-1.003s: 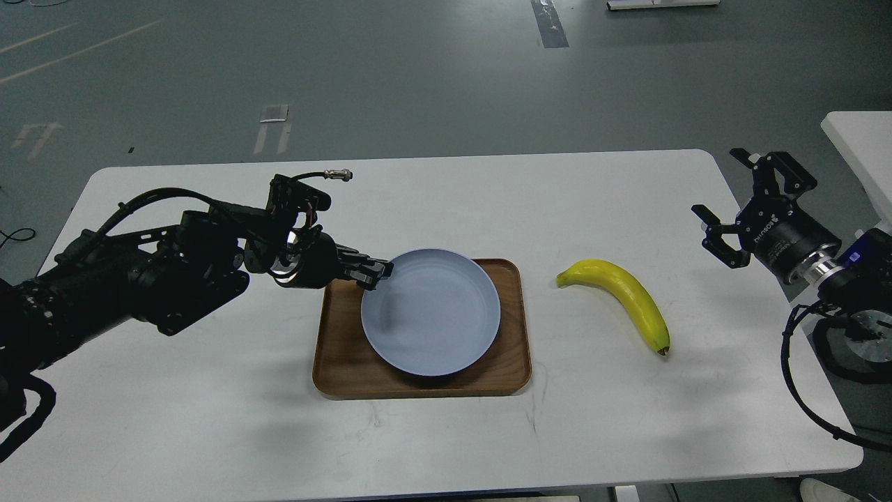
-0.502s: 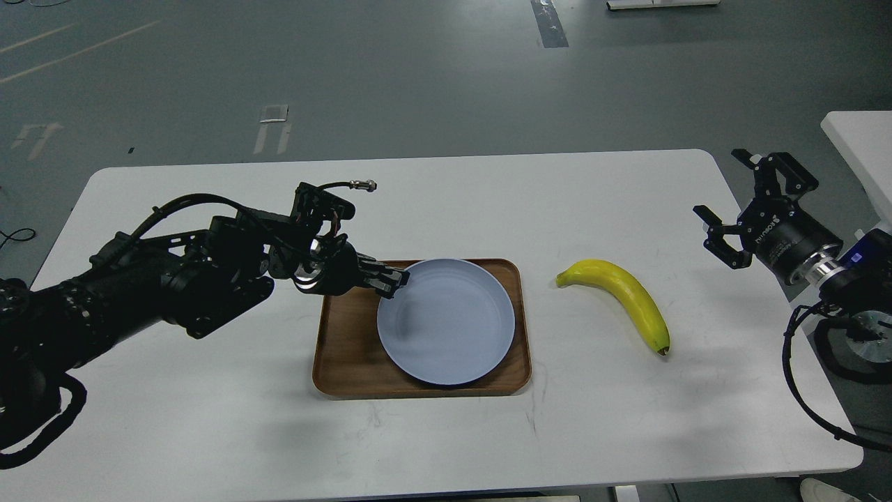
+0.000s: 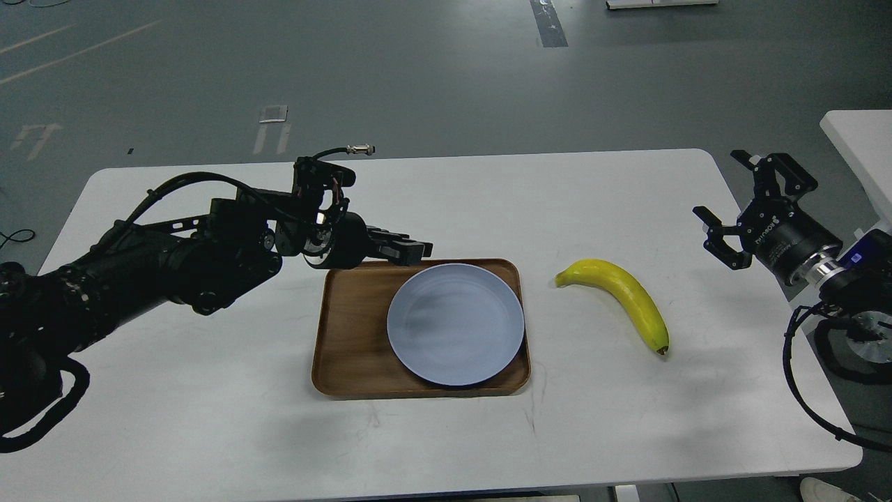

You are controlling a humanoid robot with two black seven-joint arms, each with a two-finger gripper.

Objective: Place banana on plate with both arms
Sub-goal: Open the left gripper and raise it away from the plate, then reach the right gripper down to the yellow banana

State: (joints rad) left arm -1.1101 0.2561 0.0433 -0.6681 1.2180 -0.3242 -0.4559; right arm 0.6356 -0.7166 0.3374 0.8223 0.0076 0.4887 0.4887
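The yellow banana lies on the white table to the right of the tray, dark tip towards me. The pale blue-grey plate sits in the right part of the brown wooden tray. My left gripper hovers over the tray's far edge, just beyond the plate's far-left rim and apart from it. Its dark fingers lie close together and I cannot tell them apart. My right gripper is open and empty, raised near the table's right edge, well to the right of the banana.
The white table carries only the tray, the plate and the banana. A second white table's corner stands at the far right behind my right arm. Grey floor lies beyond.
The plate has slid to the right within the tray, with my left gripper at its rim. That gripper has now come up off the rim and further right. The right arm and banana have not moved.
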